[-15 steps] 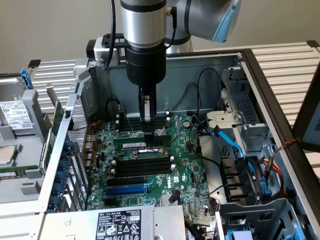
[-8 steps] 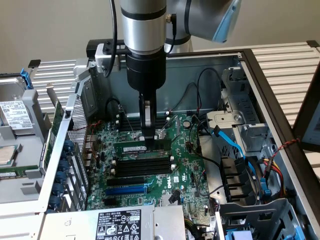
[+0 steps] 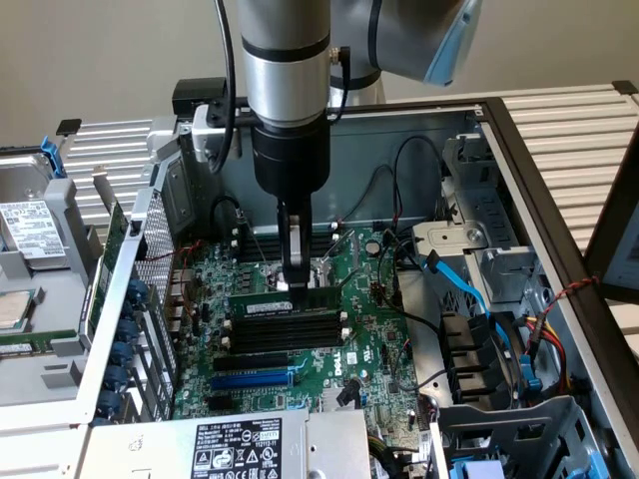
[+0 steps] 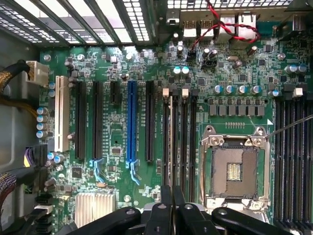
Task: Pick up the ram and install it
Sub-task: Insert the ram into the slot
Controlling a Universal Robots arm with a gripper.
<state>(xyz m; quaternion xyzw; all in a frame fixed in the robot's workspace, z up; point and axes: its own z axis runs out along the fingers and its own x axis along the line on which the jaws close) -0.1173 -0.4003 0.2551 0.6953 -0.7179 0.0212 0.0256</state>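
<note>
- One ram stands on edge along the memory slot nearest the CPU socket, around the middle of the motherboard. Whether it is already seated, I cannot tell.
- The gripper is clenched on the ram's top edge, near its middle (the wrist view has the fingers pressed close together).
- Doing this well likely means keeping the stick upright and parallel to the slot, then pushing straight down so neither end cocks.
- Beside it lie black memory slots, then the blue expansion slot toward the motherboard's near edge.
</note>
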